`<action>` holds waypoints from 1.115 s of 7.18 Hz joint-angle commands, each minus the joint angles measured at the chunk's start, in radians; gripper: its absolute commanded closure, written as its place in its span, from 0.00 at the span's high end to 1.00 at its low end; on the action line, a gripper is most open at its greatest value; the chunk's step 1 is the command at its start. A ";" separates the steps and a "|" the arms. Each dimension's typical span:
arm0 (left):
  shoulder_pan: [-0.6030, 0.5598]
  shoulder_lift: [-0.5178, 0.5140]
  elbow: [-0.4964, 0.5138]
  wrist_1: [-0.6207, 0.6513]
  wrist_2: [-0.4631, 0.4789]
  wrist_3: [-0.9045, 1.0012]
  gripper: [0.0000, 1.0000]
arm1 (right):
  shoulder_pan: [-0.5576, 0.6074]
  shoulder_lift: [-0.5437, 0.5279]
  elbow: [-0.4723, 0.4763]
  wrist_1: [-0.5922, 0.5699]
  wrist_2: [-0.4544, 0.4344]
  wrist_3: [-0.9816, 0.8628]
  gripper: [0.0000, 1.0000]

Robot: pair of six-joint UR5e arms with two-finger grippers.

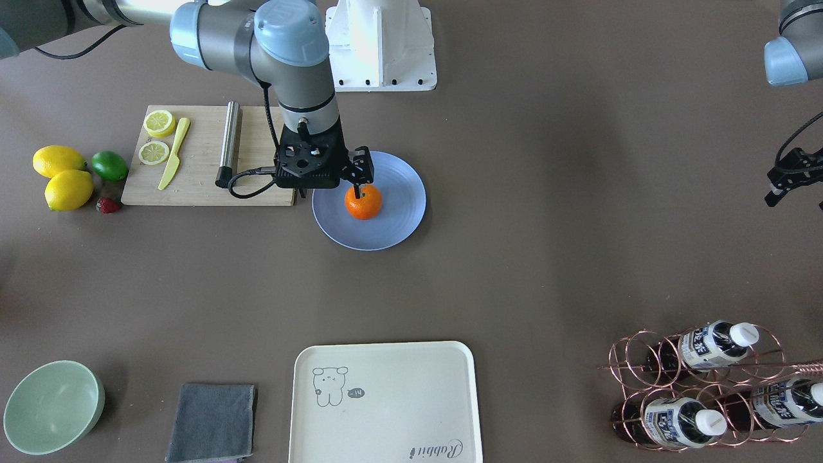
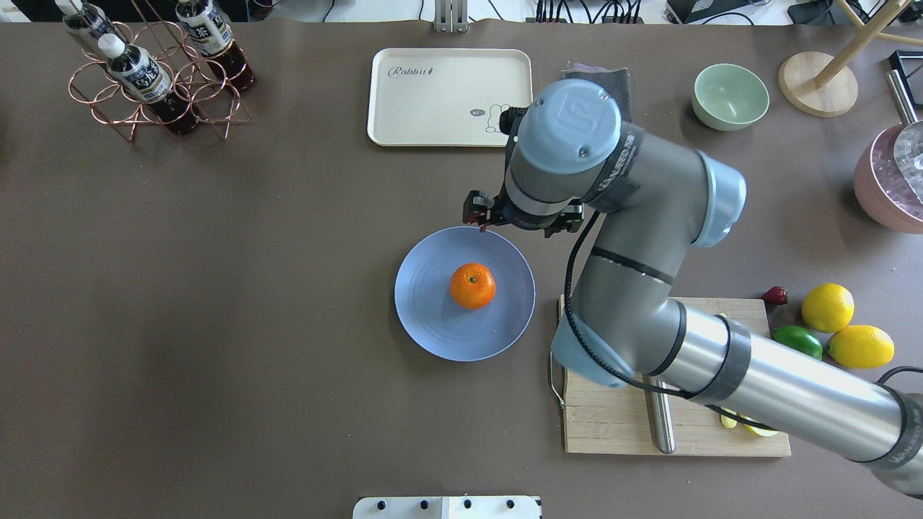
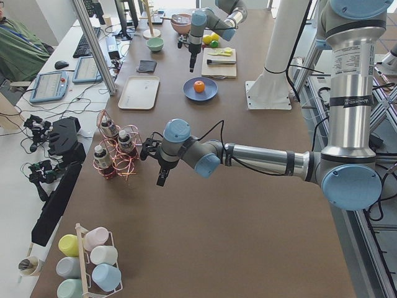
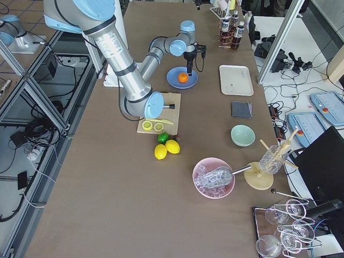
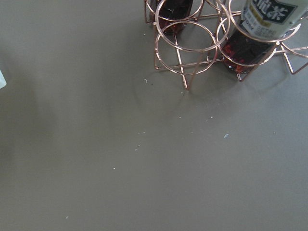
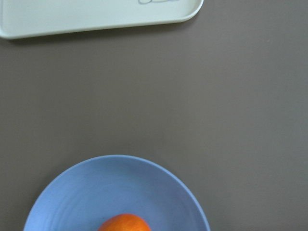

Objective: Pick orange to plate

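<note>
The orange [image 2: 472,285] rests near the middle of the periwinkle-blue plate [image 2: 433,324], free of any grip; both also show in the front view, orange [image 1: 364,203] on plate [image 1: 398,212]. My right gripper [image 1: 357,180] hangs raised over the plate's far rim, on the tray side of the orange, open and holding nothing. Its wrist view catches only the orange's top [image 6: 124,222] at the bottom edge. My left gripper [image 1: 796,193] hovers far off near the bottle rack [image 5: 192,53], and it looks open and empty.
A wooden cutting board [image 1: 199,186] with lemon slices, a yellow knife and a metal rod lies beside the plate. Two lemons [image 1: 64,180], a lime and a strawberry sit past it. The cream tray [image 1: 386,405], grey cloth [image 1: 212,421] and green bowl [image 1: 51,405] line the far edge.
</note>
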 commanded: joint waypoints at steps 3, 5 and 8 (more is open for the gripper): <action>-0.230 0.019 -0.004 0.285 -0.113 0.452 0.98 | 0.433 -0.303 0.123 -0.074 0.309 -0.602 1.00; -0.235 0.038 -0.004 0.284 -0.118 0.453 0.98 | 0.666 -0.528 0.129 -0.072 0.407 -0.987 1.00; -0.235 0.039 0.033 0.292 -0.145 0.453 0.98 | 0.933 -0.740 0.027 -0.063 0.414 -1.376 1.00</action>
